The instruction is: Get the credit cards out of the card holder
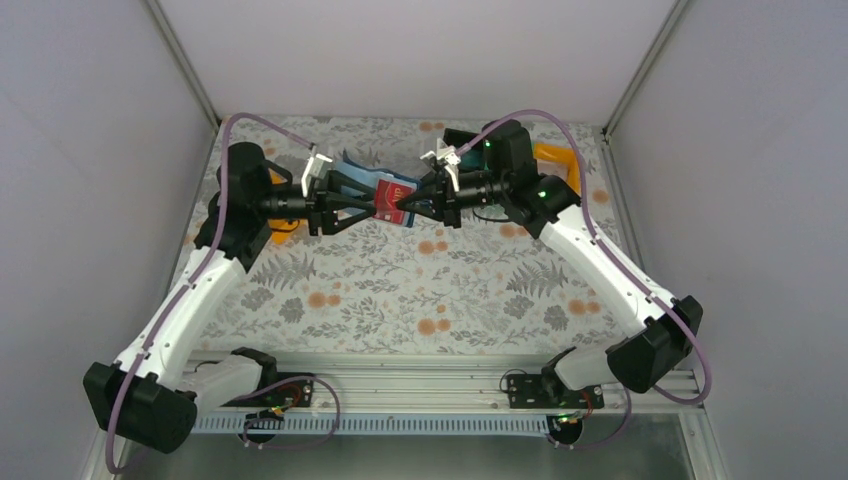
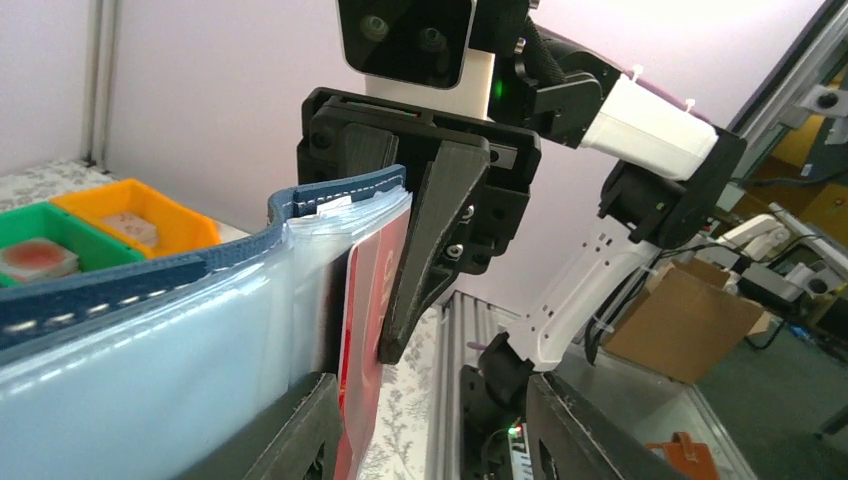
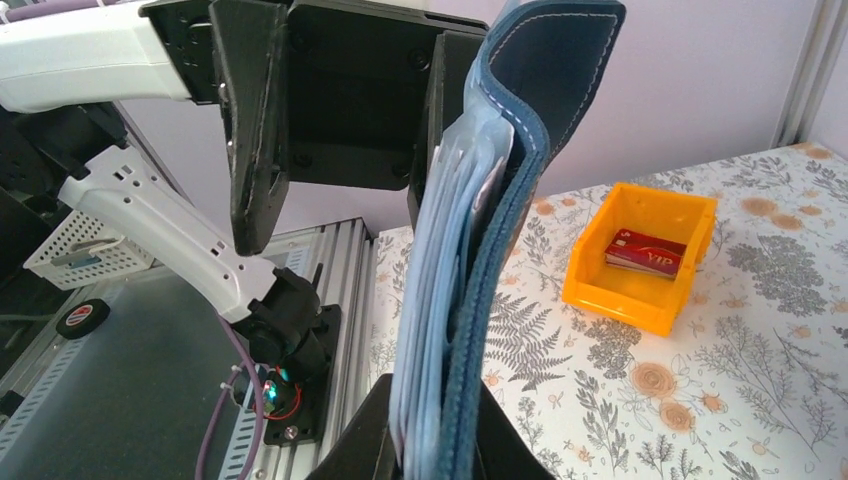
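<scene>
The navy card holder [image 3: 500, 250] hangs in the air above the far middle of the table, and my right gripper [image 3: 445, 445] is shut on its right edge. Its pale blue sleeves [image 2: 150, 360] face my left gripper [image 2: 425, 400]. A red credit card [image 2: 365, 320] stands out of the sleeves, and one right finger [image 2: 430, 250] lies against it. My left gripper is open: one finger [image 2: 300, 430] sits beside the red card and the other [image 2: 580, 430] stands well apart. From above, the two grippers [image 1: 372, 210] [image 1: 408, 207] meet at the red card [image 1: 390, 200].
An orange bin [image 3: 640, 255] on the flowered table [image 3: 760, 400] holds a red card [image 3: 648, 252]. A green bin [image 2: 40, 245] and another orange bin [image 2: 150, 215] stand at the back. The aluminium rail [image 1: 420, 385] with the arm bases runs along the near edge.
</scene>
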Robot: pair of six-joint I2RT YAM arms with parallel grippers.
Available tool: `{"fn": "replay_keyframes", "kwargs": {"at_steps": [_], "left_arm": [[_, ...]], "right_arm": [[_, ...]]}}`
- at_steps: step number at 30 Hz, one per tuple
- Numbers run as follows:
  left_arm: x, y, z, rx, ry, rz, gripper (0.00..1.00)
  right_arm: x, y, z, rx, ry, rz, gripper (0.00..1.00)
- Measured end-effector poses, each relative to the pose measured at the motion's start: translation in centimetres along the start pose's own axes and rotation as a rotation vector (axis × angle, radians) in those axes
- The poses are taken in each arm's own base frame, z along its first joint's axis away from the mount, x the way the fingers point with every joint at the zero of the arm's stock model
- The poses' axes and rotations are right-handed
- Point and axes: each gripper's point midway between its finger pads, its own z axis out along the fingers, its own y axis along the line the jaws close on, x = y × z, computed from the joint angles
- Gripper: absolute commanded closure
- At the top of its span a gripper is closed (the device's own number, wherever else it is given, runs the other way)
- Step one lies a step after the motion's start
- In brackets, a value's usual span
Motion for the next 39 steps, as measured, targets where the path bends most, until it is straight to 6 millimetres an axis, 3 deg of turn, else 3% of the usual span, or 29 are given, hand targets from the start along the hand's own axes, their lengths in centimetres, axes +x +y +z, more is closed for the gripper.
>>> {"fn": "replay_keyframes", "kwargs": {"at_steps": [6,9,11,17,18,27,39], "left_arm": [[0.6,0.3,0.3,-0.05,0.019,0.06,0.49],[1.2,0.8,0.5,-0.084,0.036,0.086,0.54],[1.4,0.9,0.6,-0.095,0.048,0.11,0.61],[2.3,1.6,0.8,-0.122,0.075,0.133,0.96],[2.5,1.8,0.8,-0.128,0.076,0.127,0.97],[2.6,2.9,0.8,-0.174,0.064,0.016,0.98],[4.2,3.5,-1.1,-0.223,0.039,-0.087,0.98]], "right_arm": [[0.3,-0.1,0.0,0.011,0.01,0.019,0.94],[0.7,-0.2,0.0,0.02,0.025,0.038,0.91],[1.0,-0.3,0.0,0.022,0.034,0.042,0.91],[1.8,0.0,-0.1,0.014,0.061,0.059,0.93],[1.9,0.0,-0.1,0.012,0.065,0.063,0.93],[2.3,-0.2,-0.1,0.025,0.078,0.069,0.92],[3.9,-0.4,1.1,0.002,0.081,0.079,0.95]]}}
